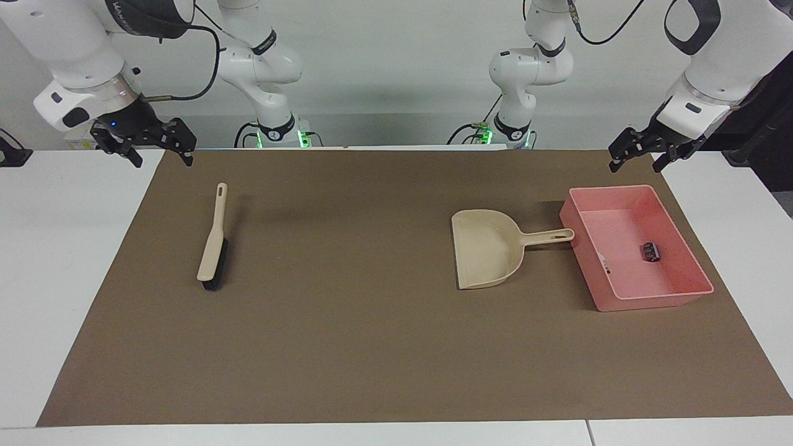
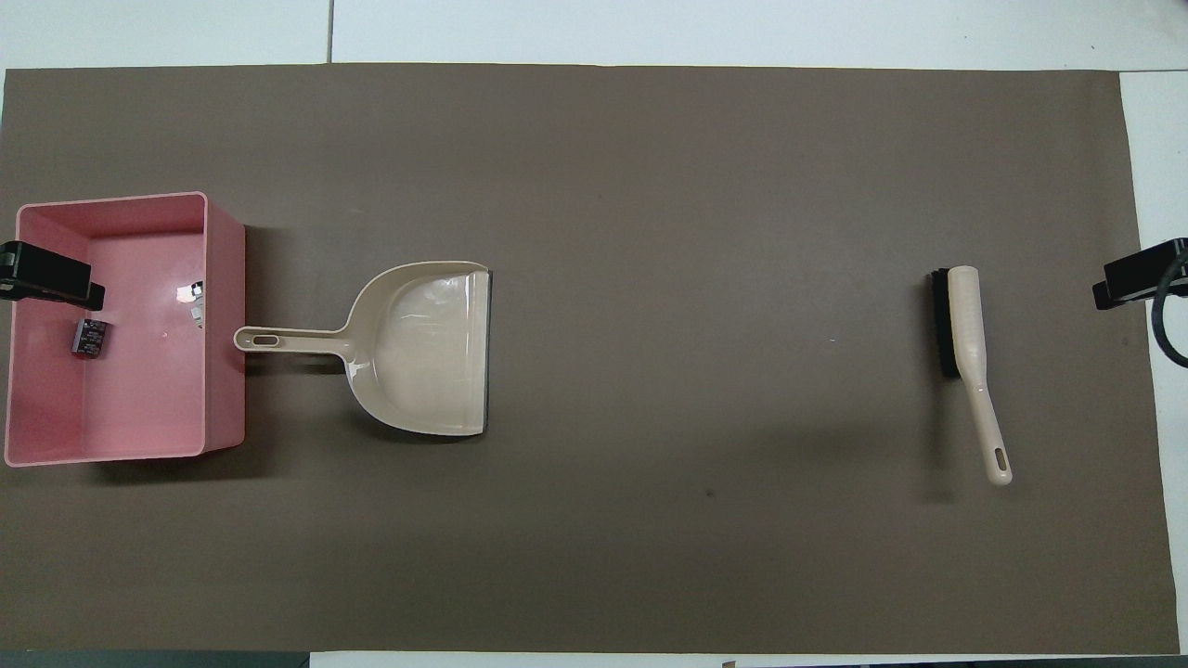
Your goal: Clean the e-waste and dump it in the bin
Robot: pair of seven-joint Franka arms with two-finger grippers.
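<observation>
both e-waste bits, the dark block [image 1: 650, 251] and the white piece [image 2: 196, 304], are lying in the bin [image 1: 694, 291], so the job is looking done. the left gripper [image 1: 640, 150] and right gripper [image 1: 144, 144] are hanging open and empty; best parking them clear, leaving dustpan [image 1: 486, 257] and brush [image 1: 212, 241] alone.

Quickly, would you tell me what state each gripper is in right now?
Left gripper: open, holding nothing, raised above the bin.
Right gripper: open, holding nothing.

beige dustpan [image 1: 486, 248], brush [image 1: 213, 241], brown mat [image 1: 347, 347]
</observation>
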